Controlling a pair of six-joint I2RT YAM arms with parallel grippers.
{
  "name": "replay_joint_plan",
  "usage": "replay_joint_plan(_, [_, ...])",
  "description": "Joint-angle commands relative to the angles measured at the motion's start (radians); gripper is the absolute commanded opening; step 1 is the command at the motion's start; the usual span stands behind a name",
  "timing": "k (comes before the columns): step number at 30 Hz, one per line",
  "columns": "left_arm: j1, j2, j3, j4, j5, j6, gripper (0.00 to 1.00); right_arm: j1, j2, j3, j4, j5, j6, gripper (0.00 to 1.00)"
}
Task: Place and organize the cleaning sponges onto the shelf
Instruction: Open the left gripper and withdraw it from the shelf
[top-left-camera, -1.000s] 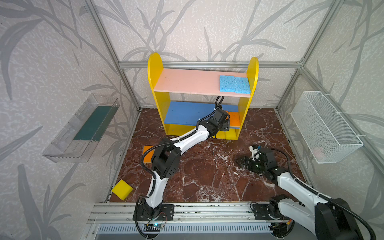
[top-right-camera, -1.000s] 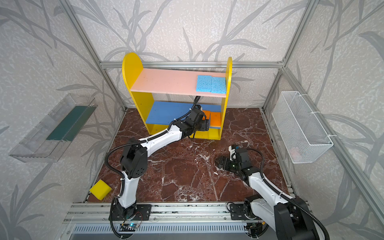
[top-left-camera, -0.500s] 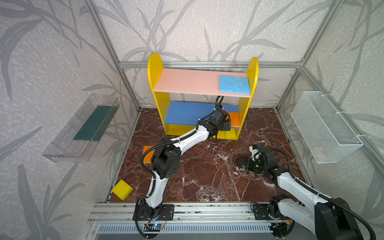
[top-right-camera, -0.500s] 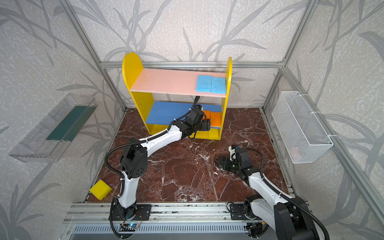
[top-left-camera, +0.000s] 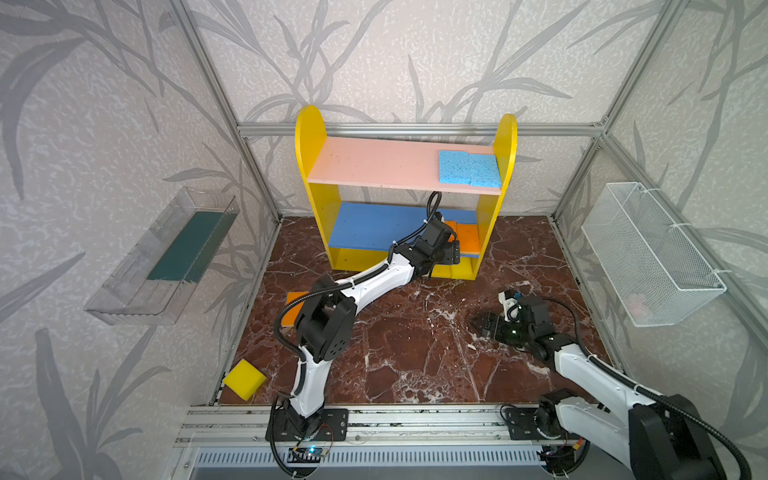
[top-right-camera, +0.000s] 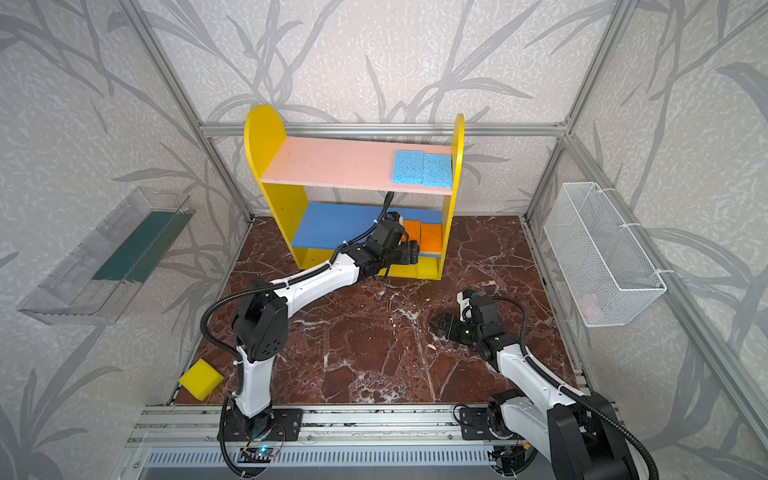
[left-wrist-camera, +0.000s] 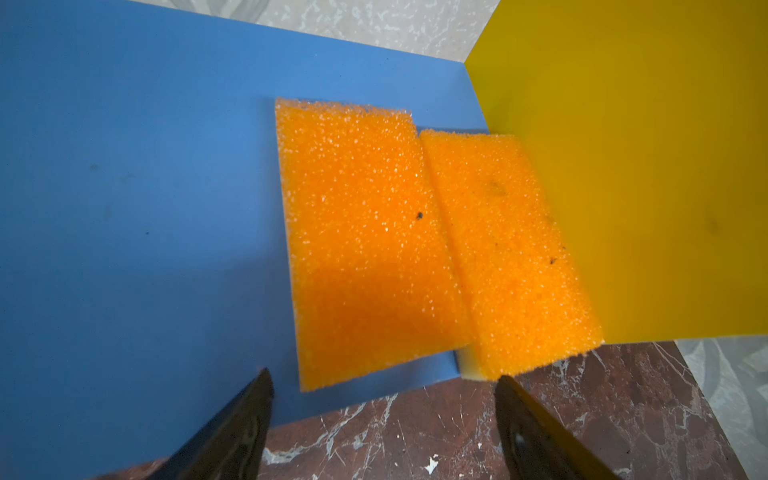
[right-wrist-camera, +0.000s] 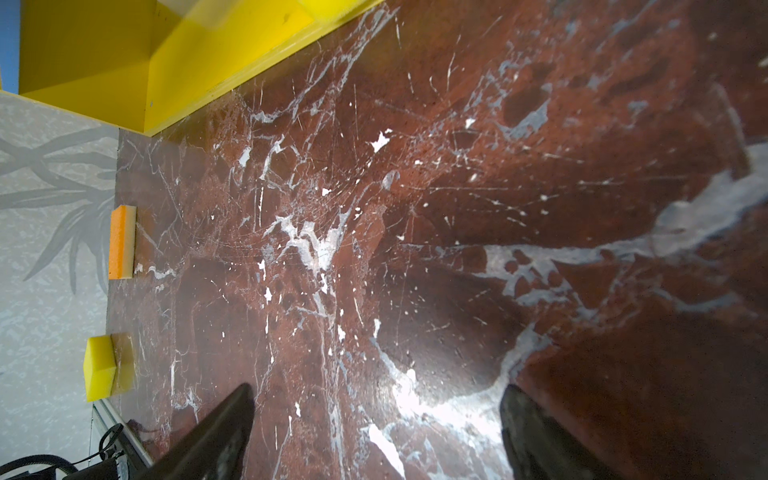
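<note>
In both top views the shelf (top-left-camera: 308, 141) stands against the back wall, centre of frame, with two blue sponges (top-left-camera: 468, 168) side by side and touching at the right end of its pink board (top-left-camera: 374, 166). The left gripper (top-left-camera: 454, 252) reaches to the front edge of the blue board (top-left-camera: 365, 228) below, jaws spread wide and holding nothing, just before two orange sponges (top-right-camera: 430, 239) at that board's right end. A third orange sponge (top-left-camera: 292, 305) lies on the floor (top-left-camera: 415, 357) left of centre, partly behind the left arm, and a yellow sponge (top-left-camera: 244, 379) sits in the floor's lower left corner. The right gripper (top-left-camera: 478, 324) hangs low over the floor right of centre, open and empty. Left wrist view: the orange sponges (left-wrist-camera: 365, 241) fill the middle, touching along their long sides. The right one lies against the yellow side panel (left-wrist-camera: 644, 166) and slightly overhangs the board's front edge, and the dark fingertips (left-wrist-camera: 249, 415) at the bottom stand apart, clear of both. Right wrist view: the right gripper (right-wrist-camera: 376, 388) shows wide apart at the bottom with only floor between. At the left edge lie the orange sponge (right-wrist-camera: 121, 243) and the yellow sponge (right-wrist-camera: 99, 368), with the shelf's base in the upper left.
</note>
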Motion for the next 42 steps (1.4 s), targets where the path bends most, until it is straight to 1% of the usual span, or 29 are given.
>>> replay_joint_plan(1, [0.006, -0.100, -0.062, 0.052, -0.040, -0.009, 0.87, -0.004, 0.002, 0.012, -0.013, -0.009, -0.013, 0.91])
replay_joint_plan(4, [0.004, -0.159, -0.141, 0.085, -0.052, -0.011, 0.87, -0.004, 0.006, 0.016, -0.013, -0.017, -0.019, 0.91])
replay_joint_plan(5, [0.005, -0.178, -0.172, 0.117, -0.024, 0.017, 0.87, -0.004, 0.007, 0.019, -0.015, -0.021, -0.022, 0.91])
replay_joint_plan(7, [0.006, -0.228, -0.242, 0.162, -0.017, 0.009, 0.87, -0.004, 0.008, 0.027, -0.023, -0.033, -0.033, 0.91])
replay_joint_plan(13, [0.002, -0.366, -0.409, 0.192, -0.024, -0.008, 0.87, -0.002, -0.008, 0.028, -0.025, -0.066, -0.035, 0.91])
replay_joint_plan(18, [-0.001, -0.506, -0.575, 0.183, -0.080, -0.031, 0.87, 0.021, -0.068, 0.017, -0.018, -0.073, -0.010, 0.91])
replay_joint_plan(20, [-0.001, -0.572, -0.653, 0.179, -0.107, -0.052, 0.87, 0.052, -0.102, 0.003, 0.006, -0.056, 0.006, 0.91])
replay_joint_plan(24, [0.001, -0.713, -0.813, 0.151, -0.159, -0.095, 0.87, 0.161, -0.122, -0.010, 0.058, 0.022, 0.028, 0.91])
replay_joint_plan(27, [0.013, -0.803, -0.888, 0.066, -0.211, -0.127, 0.86, 0.234, -0.074, -0.002, 0.111, 0.061, 0.038, 0.91])
replay_joint_plan(29, [0.030, -0.847, -0.910, -0.016, -0.247, -0.148, 0.85, 0.268, -0.024, 0.012, 0.152, 0.070, 0.043, 0.91])
replay_joint_plan(32, [0.095, -0.911, -0.952, -0.100, -0.252, -0.184, 0.83, 0.312, 0.065, 0.045, 0.216, 0.076, 0.049, 0.91])
replay_joint_plan(37, [0.299, -0.984, -1.024, -0.142, -0.187, -0.220, 0.78, 0.367, 0.212, 0.118, 0.310, 0.048, 0.056, 0.91])
replay_joint_plan(42, [0.480, -0.989, -1.064, -0.117, -0.160, -0.234, 0.75, 0.398, 0.302, 0.167, 0.347, 0.003, 0.056, 0.91])
